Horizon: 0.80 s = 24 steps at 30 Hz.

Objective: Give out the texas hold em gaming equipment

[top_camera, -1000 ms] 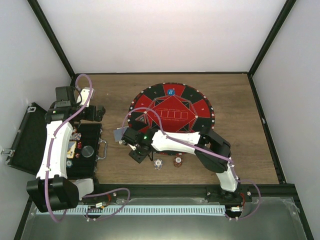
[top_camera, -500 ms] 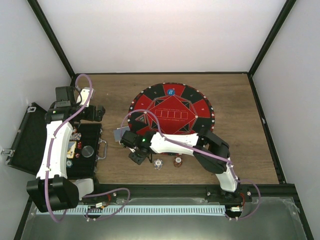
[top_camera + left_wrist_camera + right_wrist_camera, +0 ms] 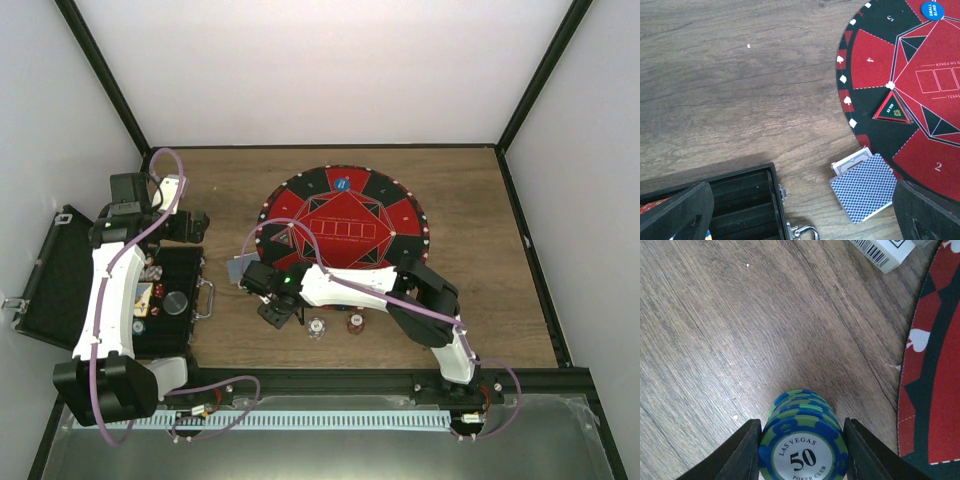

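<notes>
Blue chips point(image 3: 801, 412), stacked, sit clamped in my right gripper point(image 3: 802, 452); my left gripper point(image 3: 801, 217) hangs wide open.

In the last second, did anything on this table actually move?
The right arm slid its wrist a little left and toward the near edge, its jaws closing slightly around the blue chip stack. The left arm, the two other chip piles and the cards stayed put.

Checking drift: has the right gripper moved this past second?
Yes, slightly: with the chips between its jaws, the right gripper shifted away from the mat, toward the near edge of the table.
</notes>
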Each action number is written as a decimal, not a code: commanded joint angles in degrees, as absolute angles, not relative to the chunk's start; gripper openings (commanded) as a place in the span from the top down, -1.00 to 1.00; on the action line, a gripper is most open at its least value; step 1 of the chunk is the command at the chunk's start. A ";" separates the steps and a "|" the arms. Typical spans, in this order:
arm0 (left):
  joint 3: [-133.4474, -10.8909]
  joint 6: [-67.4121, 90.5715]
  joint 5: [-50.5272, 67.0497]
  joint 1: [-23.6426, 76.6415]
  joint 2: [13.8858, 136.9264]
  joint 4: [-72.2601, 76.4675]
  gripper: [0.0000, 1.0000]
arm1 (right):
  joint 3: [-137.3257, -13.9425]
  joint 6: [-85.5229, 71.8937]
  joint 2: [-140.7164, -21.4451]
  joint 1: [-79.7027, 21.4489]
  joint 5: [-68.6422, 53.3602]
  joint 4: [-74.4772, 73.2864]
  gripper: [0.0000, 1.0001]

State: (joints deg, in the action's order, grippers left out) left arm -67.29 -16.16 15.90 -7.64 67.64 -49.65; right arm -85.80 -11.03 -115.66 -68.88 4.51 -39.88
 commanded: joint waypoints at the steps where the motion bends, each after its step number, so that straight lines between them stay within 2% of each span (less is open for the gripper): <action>1: -67.70 -16.35 15.91 -8.16 66.92 -49.75 -1.00 | -88.92 -11.01 -113.50 -69.22 5.12 -40.90 0.75; 10: -68.78 -16.21 17.33 -8.43 67.39 -50.90 -1.00 | -91.77 -12.91 -110.57 -66.45 7.21 -42.21 0.79; 24: -69.83 -15.86 18.41 -8.57 67.50 -51.98 -1.00 | -94.26 -14.20 -115.69 -52.17 3.24 -37.89 0.79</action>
